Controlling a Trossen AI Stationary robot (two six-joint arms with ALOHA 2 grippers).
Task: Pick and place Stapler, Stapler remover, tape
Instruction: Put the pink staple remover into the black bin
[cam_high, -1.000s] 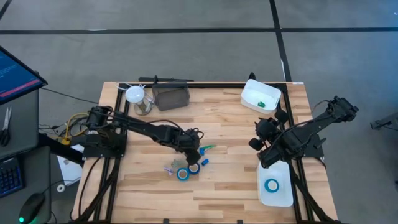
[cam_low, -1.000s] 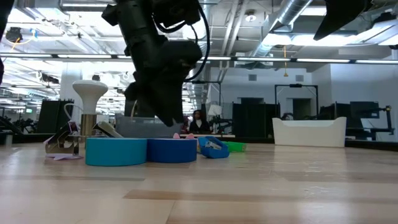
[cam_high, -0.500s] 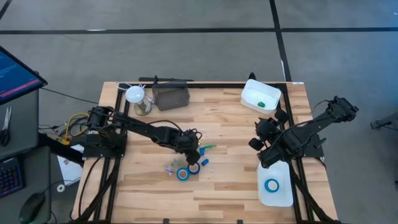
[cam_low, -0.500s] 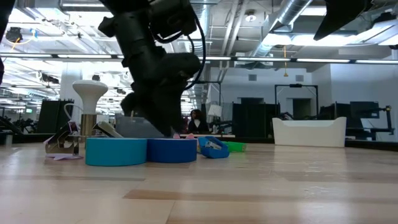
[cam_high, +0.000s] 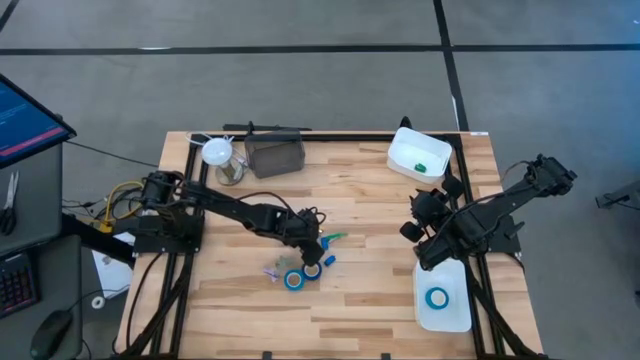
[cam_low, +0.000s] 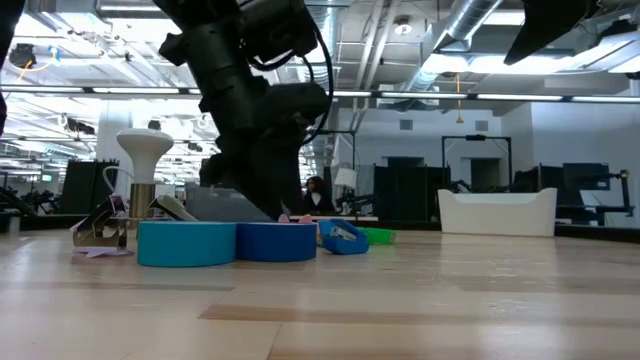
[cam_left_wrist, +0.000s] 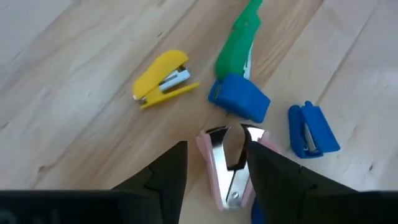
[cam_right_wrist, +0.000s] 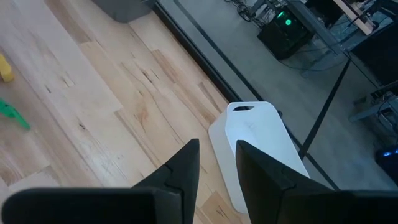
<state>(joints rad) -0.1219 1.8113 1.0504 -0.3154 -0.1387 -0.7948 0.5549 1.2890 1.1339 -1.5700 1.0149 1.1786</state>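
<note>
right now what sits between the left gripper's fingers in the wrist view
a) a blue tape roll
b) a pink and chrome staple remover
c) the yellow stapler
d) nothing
b: the left gripper stands open around the pink and chrome staple remover, while the yellow stapler lies apart on the wood.

Two blue tape rolls (cam_low: 187, 243) (cam_low: 276, 241) are lying flat and touching, side by side mid-tabletop; a third roll (cam_high: 436, 297) is lying flat in a white tray (cam_high: 458, 314) well apart. A pink stapler remover (cam_left_wrist: 229, 167) with chrome jaws is lying just beside a blue stapler (cam_left_wrist: 239, 99). A green stapler (cam_left_wrist: 239, 40) is touching that blue one, a yellow stapler (cam_left_wrist: 163, 77) is lying near, and another blue stapler (cam_left_wrist: 311, 130) is lying just apart
</note>
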